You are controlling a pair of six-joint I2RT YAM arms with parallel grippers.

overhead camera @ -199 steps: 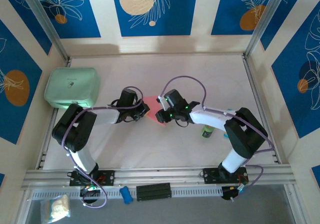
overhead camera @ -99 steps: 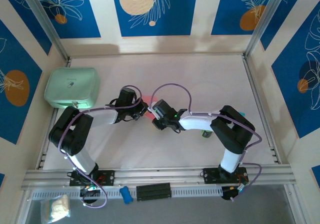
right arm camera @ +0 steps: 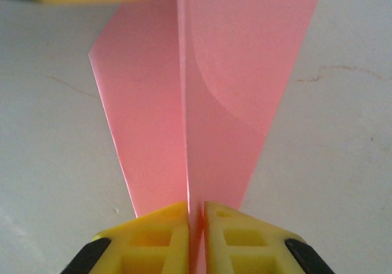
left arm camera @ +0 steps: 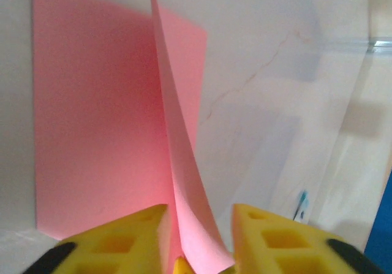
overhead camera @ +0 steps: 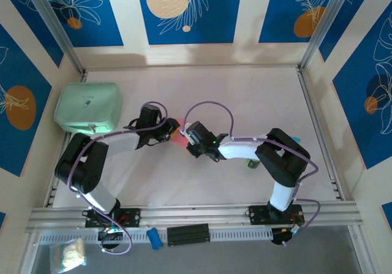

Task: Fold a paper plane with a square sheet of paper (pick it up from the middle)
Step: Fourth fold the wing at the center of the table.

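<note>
Paper caught at its fold, mid-table between your two arms.

Count: one square sheet of paper [right arm camera: 233,90], two grippers, one mint-green case [overhead camera: 87,106], one small green can [overhead camera: 253,162]. Your right gripper [right arm camera: 196,216] is clamped on the raised centre crease, with the wings sloping down to the table on either side. Your left gripper [left arm camera: 199,225] has its jaws apart, and a standing flap runs between them unpinched. The sheet looks thin, light and limp, and it likely slips and dents easily. Grip on the fold line near the middle, not at the floppy edges.
</note>
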